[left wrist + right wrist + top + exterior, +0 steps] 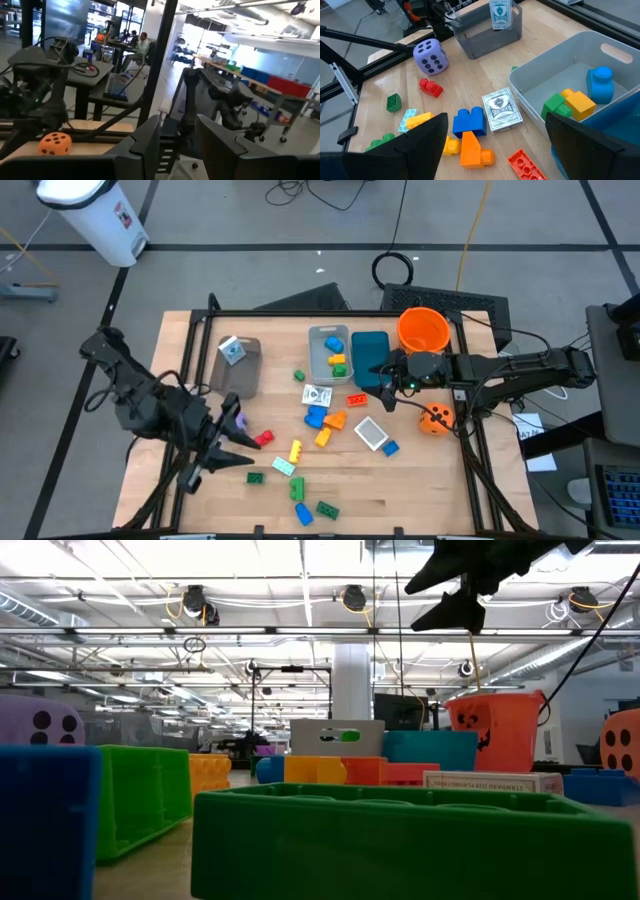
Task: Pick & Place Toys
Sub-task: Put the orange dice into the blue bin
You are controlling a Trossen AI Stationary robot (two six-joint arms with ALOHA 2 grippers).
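Many small bricks lie on the wooden table: a blue one point(316, 417), an orange one point(335, 420), a red one point(263, 439), a yellow one point(295, 450) and green ones point(327, 509). Two white packets point(317, 396) point(370, 433) lie flat. The purple die point(240, 421) sits at the left and the orange die point(436, 418) at the right. My right gripper point(385, 380) hovers open over the teal bin's near end, raised above the table; its wrist view point(495, 125) shows it empty. My left gripper point(240, 438) is partly open and empty high above the table, and it also shows in its own wrist view point(177, 145).
A grey bin point(328, 352) holds blue, yellow and green bricks point(577, 100). The teal bin point(368, 355) stands right of it, with the orange bucket point(423, 330) at the far right. Another grey bin point(240, 365) at the far left holds a packet point(232, 350). Black frame rails border the table.
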